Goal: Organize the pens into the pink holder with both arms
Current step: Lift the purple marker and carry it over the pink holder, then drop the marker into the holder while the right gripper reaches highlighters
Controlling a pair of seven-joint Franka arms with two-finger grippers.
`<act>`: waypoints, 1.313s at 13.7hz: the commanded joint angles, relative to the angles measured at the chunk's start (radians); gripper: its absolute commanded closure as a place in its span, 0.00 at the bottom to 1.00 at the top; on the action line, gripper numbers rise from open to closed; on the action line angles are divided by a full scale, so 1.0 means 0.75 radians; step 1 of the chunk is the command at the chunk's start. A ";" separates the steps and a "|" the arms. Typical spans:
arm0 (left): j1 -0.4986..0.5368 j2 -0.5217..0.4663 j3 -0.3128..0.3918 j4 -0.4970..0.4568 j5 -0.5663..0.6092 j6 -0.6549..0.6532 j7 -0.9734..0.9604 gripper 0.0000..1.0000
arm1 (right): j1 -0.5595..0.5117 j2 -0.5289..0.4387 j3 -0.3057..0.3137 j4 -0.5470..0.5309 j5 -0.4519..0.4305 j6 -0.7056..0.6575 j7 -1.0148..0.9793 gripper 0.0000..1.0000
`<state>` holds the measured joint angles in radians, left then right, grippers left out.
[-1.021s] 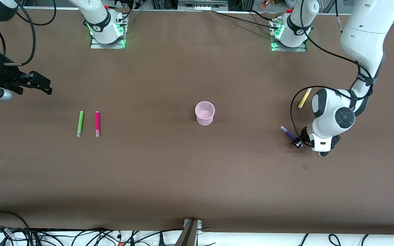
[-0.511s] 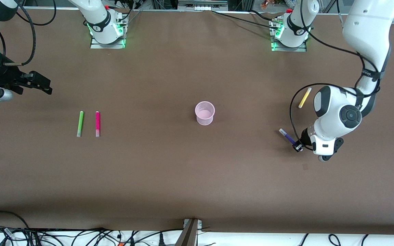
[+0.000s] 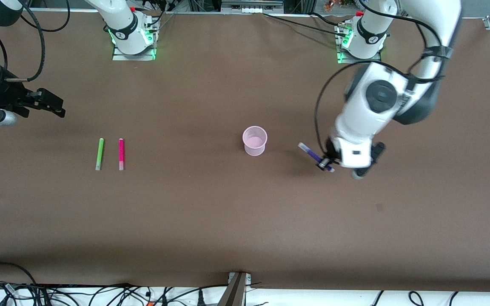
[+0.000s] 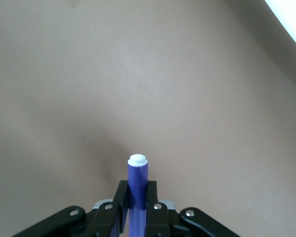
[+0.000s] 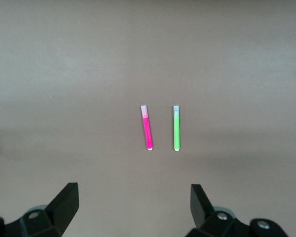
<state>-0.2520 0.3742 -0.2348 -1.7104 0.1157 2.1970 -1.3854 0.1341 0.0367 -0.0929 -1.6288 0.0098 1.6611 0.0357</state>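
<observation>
My left gripper is shut on the dark purple pen and holds it in the air over bare table, beside the pink holder toward the left arm's end. In the left wrist view the purple pen sticks out from between the fingers of the left gripper, white cap outward. The green pen and the magenta pen lie side by side toward the right arm's end. My right gripper waits open above them. The right wrist view shows the magenta pen and the green pen well ahead of the empty right gripper.
The brown table stretches wide around the holder. The arm bases stand along the edge farthest from the front camera. Cables run along the nearest edge.
My left gripper has lifted the purple pen off the table and carried it toward the pink holder. The right arm has not moved.
</observation>
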 commanded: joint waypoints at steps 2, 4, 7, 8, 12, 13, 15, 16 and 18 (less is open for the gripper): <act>-0.214 0.008 0.021 0.041 0.291 -0.015 -0.434 1.00 | -0.011 0.006 -0.001 0.022 0.003 -0.006 0.010 0.00; -0.334 0.014 0.023 0.041 0.495 -0.057 -0.680 1.00 | -0.015 0.014 -0.003 0.020 0.013 -0.006 0.000 0.00; -0.472 0.067 0.029 0.047 0.747 -0.172 -0.944 1.00 | -0.005 0.021 -0.001 0.018 0.009 -0.006 -0.015 0.00; -0.488 0.088 0.029 0.045 0.786 -0.174 -0.977 1.00 | -0.005 0.041 -0.001 0.020 0.011 -0.012 -0.015 0.00; -0.582 0.216 0.039 0.147 0.901 -0.293 -0.986 1.00 | -0.003 0.057 0.001 0.008 0.014 -0.018 -0.013 0.00; -0.599 0.257 0.037 0.190 0.929 -0.323 -0.986 1.00 | -0.003 0.055 -0.001 0.008 0.014 -0.018 -0.013 0.00; -0.617 0.309 0.039 0.245 0.942 -0.338 -0.986 1.00 | -0.001 0.062 -0.001 0.012 -0.001 -0.014 -0.013 0.00; -0.631 0.321 0.045 0.247 0.942 -0.342 -0.986 1.00 | -0.003 0.064 0.001 0.012 -0.001 -0.010 -0.015 0.00; -0.638 0.346 0.047 0.256 0.995 -0.344 -0.990 1.00 | -0.001 0.125 0.001 0.020 -0.001 -0.018 -0.021 0.00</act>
<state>-0.7036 0.5966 -0.2162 -1.5693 0.8154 1.9729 -2.1149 0.1337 0.0917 -0.0948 -1.6305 0.0096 1.6598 0.0324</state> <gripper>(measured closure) 0.819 0.000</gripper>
